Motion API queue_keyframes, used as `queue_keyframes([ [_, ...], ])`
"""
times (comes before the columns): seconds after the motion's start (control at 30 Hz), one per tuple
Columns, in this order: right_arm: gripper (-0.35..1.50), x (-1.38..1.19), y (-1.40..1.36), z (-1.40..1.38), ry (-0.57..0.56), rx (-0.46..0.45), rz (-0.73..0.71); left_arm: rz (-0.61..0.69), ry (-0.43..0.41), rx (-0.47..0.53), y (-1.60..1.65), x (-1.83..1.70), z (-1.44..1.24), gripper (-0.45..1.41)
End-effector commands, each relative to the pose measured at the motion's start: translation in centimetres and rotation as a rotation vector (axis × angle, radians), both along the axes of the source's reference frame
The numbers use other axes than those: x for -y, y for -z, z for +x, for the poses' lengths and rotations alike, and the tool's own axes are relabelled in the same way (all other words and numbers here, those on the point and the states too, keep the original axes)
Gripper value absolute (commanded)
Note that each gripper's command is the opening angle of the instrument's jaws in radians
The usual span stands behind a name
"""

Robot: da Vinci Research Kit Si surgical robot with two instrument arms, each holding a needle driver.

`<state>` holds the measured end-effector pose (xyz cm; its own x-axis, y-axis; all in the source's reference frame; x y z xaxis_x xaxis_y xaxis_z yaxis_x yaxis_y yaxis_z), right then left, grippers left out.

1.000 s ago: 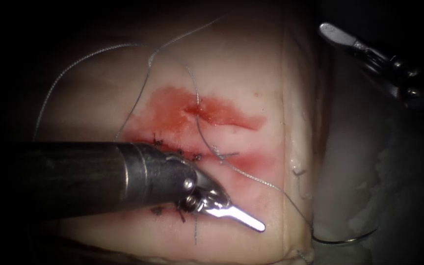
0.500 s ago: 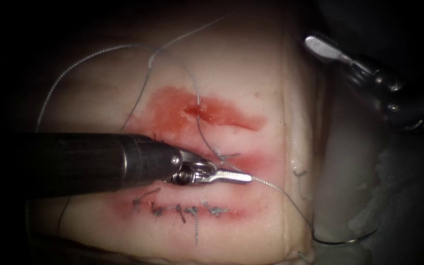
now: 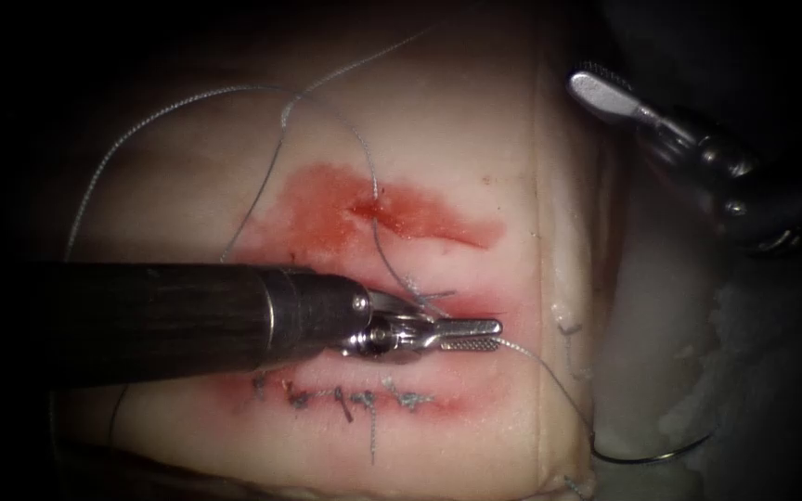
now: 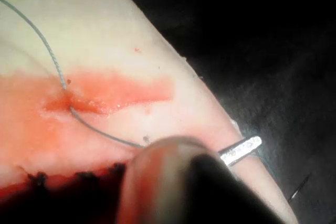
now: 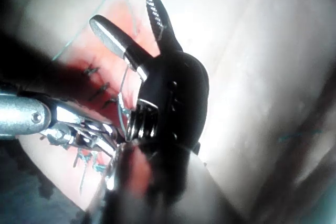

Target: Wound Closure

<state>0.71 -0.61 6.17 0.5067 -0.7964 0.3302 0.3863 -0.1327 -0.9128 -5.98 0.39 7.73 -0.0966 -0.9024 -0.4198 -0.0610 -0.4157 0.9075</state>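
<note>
The tissue fills the centre of the endoscope frame, with red fluid pooled around the cut. A finished stitch row lies at lower centre.

The left tool enters from the left edge, its jaws slightly parted around the thread where the strand leaves the tissue, probably so that it can take hold of it. No firm clamp is evident. Compared with one second ago, this tool has risen from the lower stitch row toward the cut and advanced to the right.

The right tool hangs at upper right, off the tissue. The right wrist view shows its jaws spread and empty. It has shifted slightly left.

The needle lies free at lower right, beyond the tissue edge, unheld and unmoved.
</note>
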Motion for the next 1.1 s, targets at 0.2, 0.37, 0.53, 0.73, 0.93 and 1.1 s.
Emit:
queue_keyframes([
  [0.2, 0.96, 0.04, -0.04, 0.10, -0.001, -0.003, -0.002, -0.013, -0.009, -0.002, -0.14, 0.03, -0.17, 0.22],
  [0.37, 0.94, 0.04, -0.04, 0.11, -0.001, -0.002, -0.002, -0.017, -0.007, -0.006, -0.20, 0.03, -0.25, -0.17],
  [0.53, 0.94, 0.05, -0.03, 0.13, 0.002, -0.004, -0.003, -0.022, -0.009, -0.015, -0.24, -0.02, -0.24, -0.45],
  [0.73, 0.94, 0.07, -0.02, 0.15, 0.008, -0.007, -0.003, -0.024, -0.010, -0.026, -0.24, -0.11, -0.20, -0.45],
  [0.93, 0.94, 0.09, -0.01, 0.16, 0.011, -0.008, -0.004, -0.024, -0.013, -0.026, -0.12, -0.20, -0.15, -0.45],
  [1.1, 0.94, 0.11, 0.00, 0.14, 0.016, -0.011, -0.004, -0.020, 0.006, -0.019, 0.16, -0.53, 0.04, -0.45],
])
